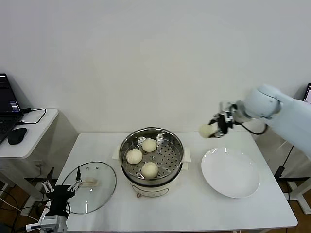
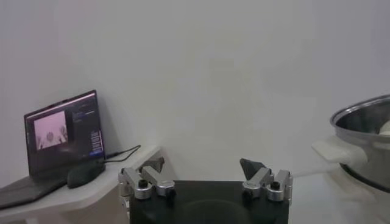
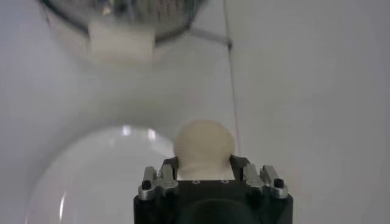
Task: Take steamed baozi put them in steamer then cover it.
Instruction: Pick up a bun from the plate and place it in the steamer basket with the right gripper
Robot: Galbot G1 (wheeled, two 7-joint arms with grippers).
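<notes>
Three cream-white baozi (image 1: 149, 144) lie on the perforated tray of the shiny steamer (image 1: 127, 143) at the table's middle. My right gripper (image 1: 214, 128) hangs in the air above the table's back right, to the right of the steamer, shut on another baozi (image 3: 204, 143). The glass cover (image 1: 90, 187) with its cream handle lies flat on the table to the left of the steamer. My left gripper (image 1: 60, 186) is held still well above the table at the front left, beside the cover, open and holding nothing. The steamer's rim (image 2: 364, 137) shows in the left wrist view.
An empty white plate (image 1: 230, 172) lies right of the steamer, below and in front of my right gripper. A side table at the far left carries a laptop (image 1: 7, 107) and a mouse (image 1: 17, 135). A white wall stands behind the table.
</notes>
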